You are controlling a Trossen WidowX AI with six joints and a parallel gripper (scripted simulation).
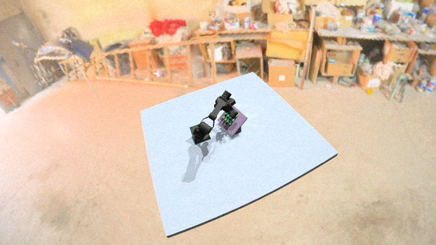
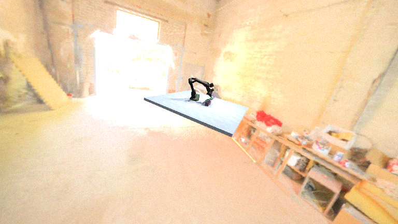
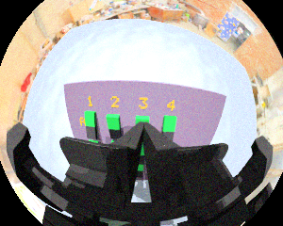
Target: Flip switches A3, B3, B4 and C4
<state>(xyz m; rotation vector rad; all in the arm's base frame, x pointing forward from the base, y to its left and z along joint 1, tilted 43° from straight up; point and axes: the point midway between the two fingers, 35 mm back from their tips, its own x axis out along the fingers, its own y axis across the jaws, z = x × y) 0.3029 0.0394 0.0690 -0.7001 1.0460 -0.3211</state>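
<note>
The purple switch panel [image 1: 240, 121] [image 3: 189, 95] stands tilted on the table, with yellow numbers 1 to 4 and a letter A showing in the wrist view. Row A shows green-ended switches: A1 [image 3: 90, 119], A2 [image 3: 113, 121], A3 [image 3: 142, 119] and A4 [image 3: 169, 123]. My gripper [image 3: 143, 126] is shut and empty. Its tips are over the panel at column 3, just at the near side of A3's green end; whether they touch cannot be told. The fingers hide most of rows B and C, including B3, B4 and C4.
The panel sits on a pale blue table [image 1: 257, 171] [image 2: 187, 108] [image 3: 146, 52], in front of the arm's base [image 1: 200, 134]. The arm reaches over the panel from the base side. Shelves and clutter stand in the background beyond the table.
</note>
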